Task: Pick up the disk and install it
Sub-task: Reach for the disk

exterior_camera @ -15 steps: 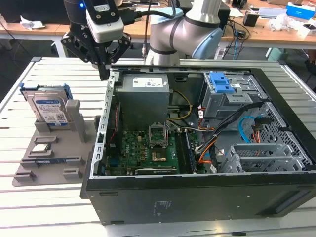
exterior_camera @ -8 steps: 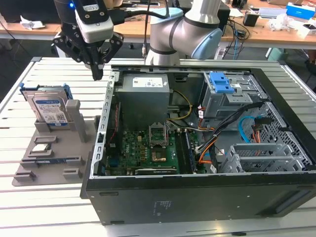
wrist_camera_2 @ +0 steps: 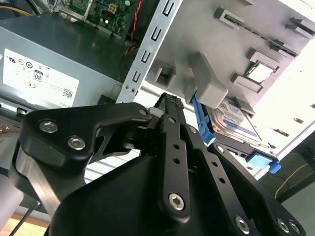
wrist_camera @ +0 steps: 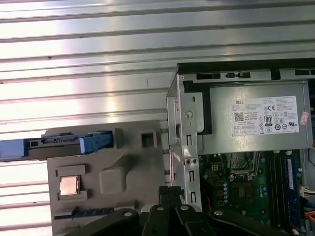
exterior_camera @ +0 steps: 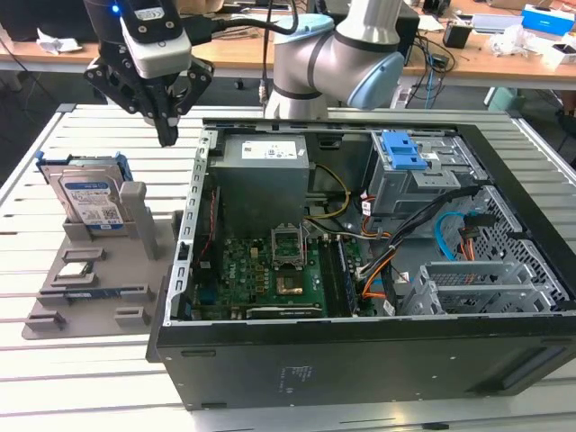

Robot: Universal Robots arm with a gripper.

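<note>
The fingers [exterior_camera: 166,135] are pressed together, holding nothing. They point down over the strip between the grey holder [exterior_camera: 99,310] and the wall of the open case [exterior_camera: 360,369], well above both. In the first wrist view the finger tips [wrist_camera: 170,191] sit close to the case's metal edge, over the holder's corner.

The disk [exterior_camera: 88,196] stands on edge, leaning back, in a slot at the holder's far end. It is lower than the fingers and off to the exterior view's left, apart from them. Its blue bracket [exterior_camera: 54,162] wraps its edges. A grey post [exterior_camera: 135,211] of the holder stands just beside the disk, between it and the case. In the second wrist view the disk [wrist_camera_2: 236,120] shows past that post [wrist_camera_2: 209,81], and in the first wrist view it is edge-on [wrist_camera: 59,143].

Also on the holder lie a chip [exterior_camera: 76,268] and a memory stick [exterior_camera: 90,292], nearer the front.

Inside the case are a power supply [exterior_camera: 265,166] close to the fingers, a board [exterior_camera: 261,270] below it, and a cage [exterior_camera: 418,175] with a blue tab on the exterior view's right, with cables [exterior_camera: 441,229] running near it.

Everything rests on a slatted metal table [exterior_camera: 81,387].
</note>
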